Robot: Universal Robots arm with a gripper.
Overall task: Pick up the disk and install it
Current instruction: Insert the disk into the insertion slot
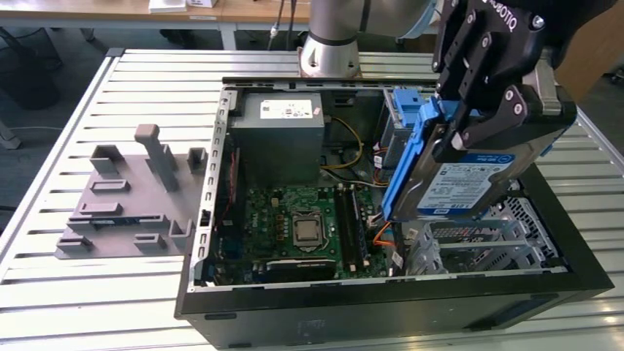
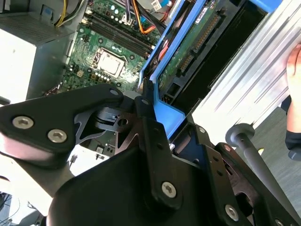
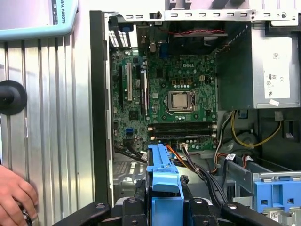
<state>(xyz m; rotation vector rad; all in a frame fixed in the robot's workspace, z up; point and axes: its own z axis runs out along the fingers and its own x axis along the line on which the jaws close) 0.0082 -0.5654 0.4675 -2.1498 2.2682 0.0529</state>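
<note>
1. The disk [image 1: 458, 186] hangs on edge and tilted above the open computer case [image 1: 390, 311]. It is over the end of the case where the metal drive cage [image 1: 492, 241] sits, and it touches nothing in the case.
2. The gripper [image 1: 492, 128] is clamped on the disk, its fingers pressing the blue frame and the metal body. Both wrist views show the blue frame [image 3: 162, 174] rising between the black fingers [image 2: 155, 136].
3. Judged risks:
   - The disk is held near one end, so its hanging weight could swing it in the clamp.
   - The orange cables [image 1: 381, 235] lie inside the case just beside the cage, and a tilted lowering could snag them.
   - A corner could catch the cage rim if the frame is not squared to the slot.
   - A person's hand [image 3: 16, 197] rests on the table outside the case and should keep clear of the arm.
4. Deeper in the case lie the green circuit board [image 1: 292, 219] and the grey power box [image 1: 283, 124].
5. The case lies on a slatted metal table [image 1: 98, 292]. A grey plastic fixture [image 1: 127, 197] stands beside the case. Beyond the table are desks.
</note>
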